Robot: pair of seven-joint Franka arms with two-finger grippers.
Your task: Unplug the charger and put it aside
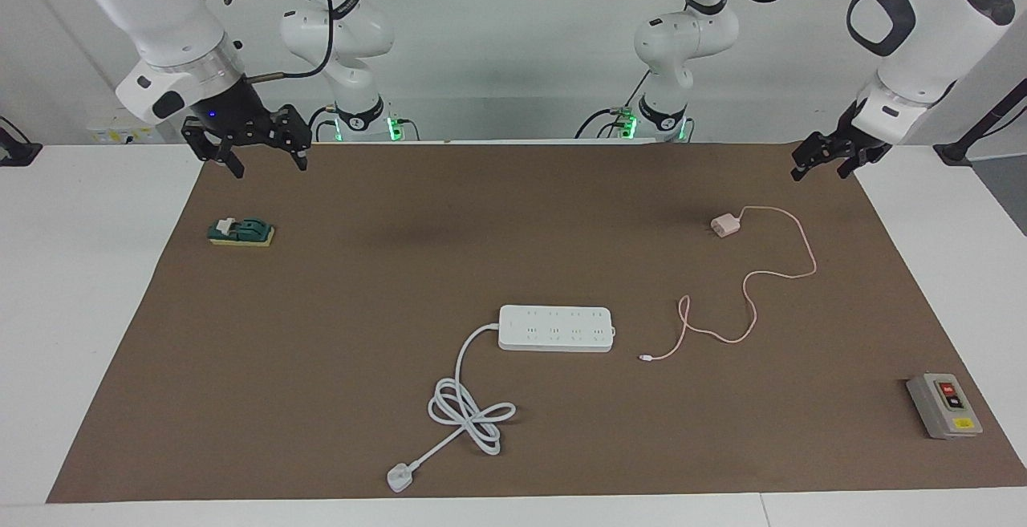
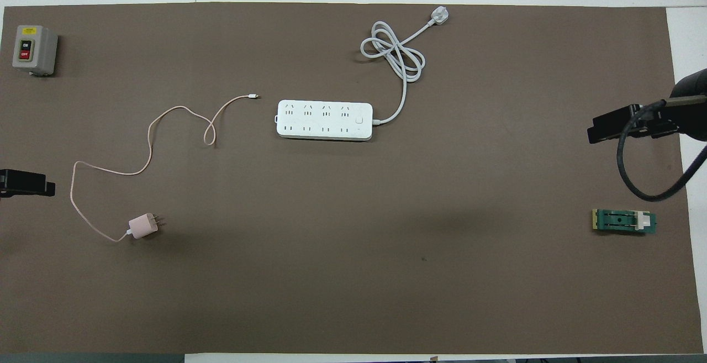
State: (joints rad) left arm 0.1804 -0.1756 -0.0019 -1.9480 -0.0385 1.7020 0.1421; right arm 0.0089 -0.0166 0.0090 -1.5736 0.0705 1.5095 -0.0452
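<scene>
Charger (image 1: pixel 725 226) lying unplugged on the brown mat (image 1: pixel 401 254), well apart from the power strip (image 1: pixel 556 328) toward the left arm's end and nearer the robots than the strip, thin pink cable (image 1: pixel 770 274) looping back toward the strip. Facing view only: left gripper (image 1: pixel 828 160) up in the air over the mat's edge, fingers spread and holding nothing, right gripper (image 1: pixel 262 154) likewise spread over the mat's corner. Overhead only: prongs on the charger (image 2: pixel 143 225) pointing toward the strip's end of the table, grippers just dark slivers at the edges.
</scene>
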